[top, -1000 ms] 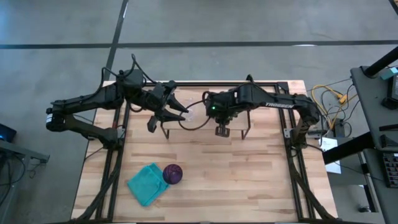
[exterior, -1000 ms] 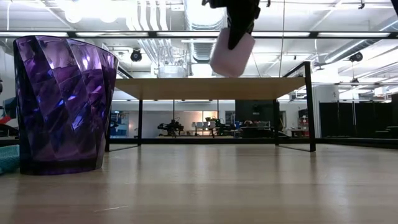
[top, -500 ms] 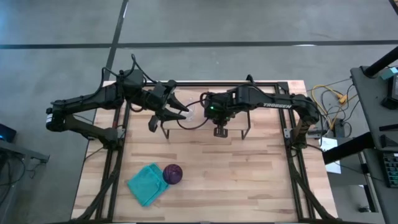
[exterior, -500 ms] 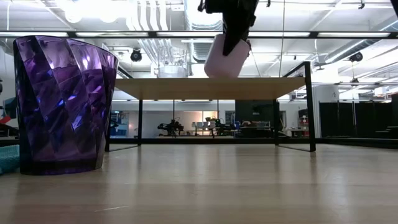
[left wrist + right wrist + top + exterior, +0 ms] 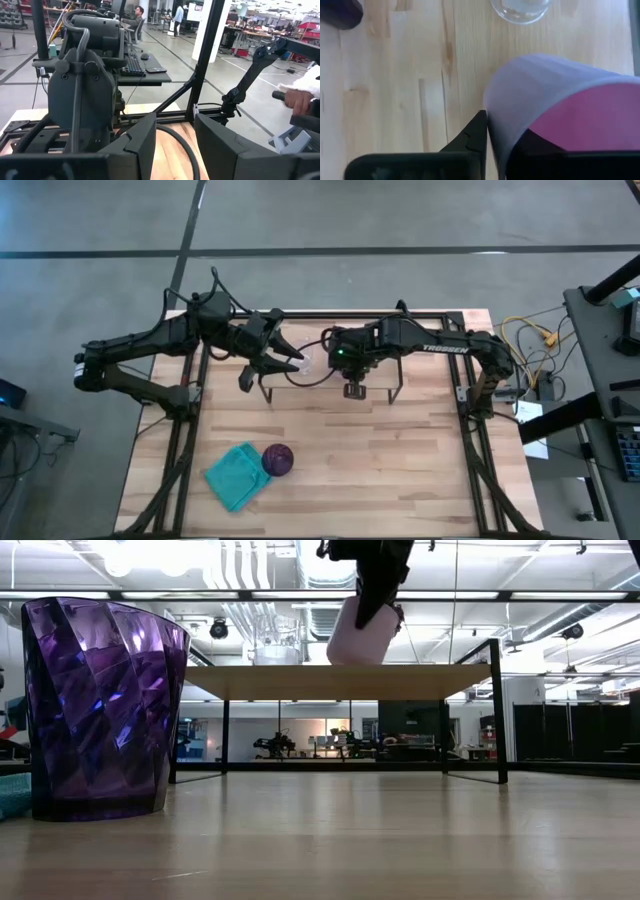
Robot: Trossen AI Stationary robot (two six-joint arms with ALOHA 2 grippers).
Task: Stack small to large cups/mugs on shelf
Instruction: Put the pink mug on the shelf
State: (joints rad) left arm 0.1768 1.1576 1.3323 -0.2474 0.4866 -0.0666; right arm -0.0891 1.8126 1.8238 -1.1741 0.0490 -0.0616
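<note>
The light pink mug [image 5: 358,635] hangs tilted in my right gripper [image 5: 350,370] just above the shelf [image 5: 330,681], a light-wood board on thin black legs. The small clear glass [image 5: 311,363] stands on the board on its base, also seen in the right wrist view as the glass [image 5: 520,7]. My left gripper [image 5: 290,360] is open and hovers level beside the glass, on its left. The dark purple cup [image 5: 278,460] stands on the tabletop near the near edge, next to a teal cloth [image 5: 236,476]. It looms large in the low view as the cup [image 5: 100,705]. My right gripper holds the pink mug by its rim wall [image 5: 495,107], pinched between one finger [image 5: 472,135] outside the wall and the other inside. The fingers point down from above. The mug hangs tilted, mouth up. I cannot tell if its base [image 5: 352,660] touches the board.
The black frame rails [image 5: 190,430] run along the table's left and right sides. A cable [image 5: 310,380] loops across the shelf area. Open tabletop [image 5: 400,470] lies to the right of the purple cup. A person's hand [image 5: 300,100] shows in the room beyond the table.
My right gripper has carried the pink mug a little toward the table's left, closer to the clear glass, and slightly down toward the shelf board. The mug stays tilted in the hold.
</note>
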